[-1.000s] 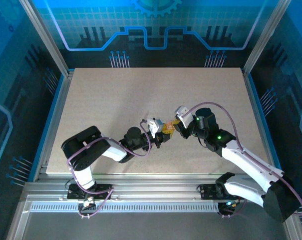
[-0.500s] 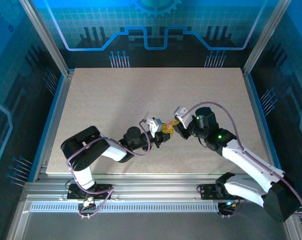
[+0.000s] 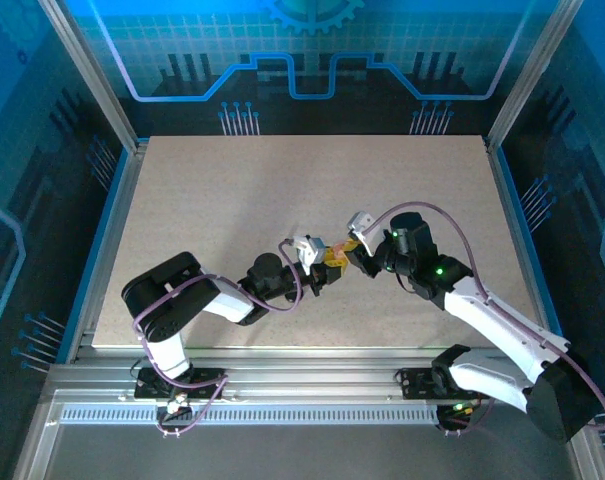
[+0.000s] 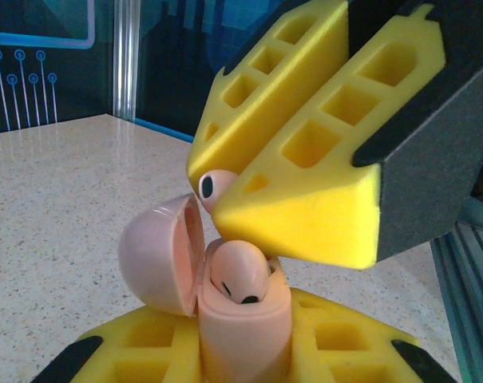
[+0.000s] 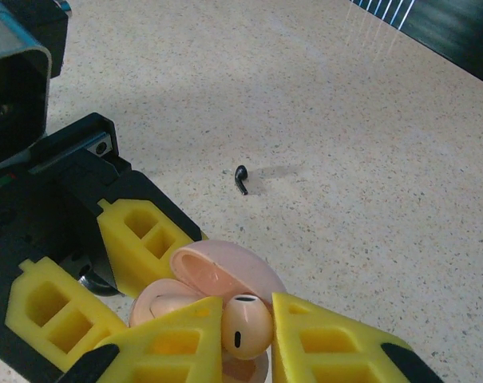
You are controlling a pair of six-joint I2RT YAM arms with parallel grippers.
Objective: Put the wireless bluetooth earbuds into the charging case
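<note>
Pink earbud [image 5: 245,325] in right gripper [image 5: 247,311], just above case [image 4: 245,323] — open, in left gripper [image 4: 241,359]

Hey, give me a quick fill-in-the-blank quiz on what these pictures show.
The left gripper holds the charging case with its lid ___.
The earbud pinched by the right gripper is ___.
The stray earbud lying on the table is ___.
Missing words: open; pink; black.
</note>
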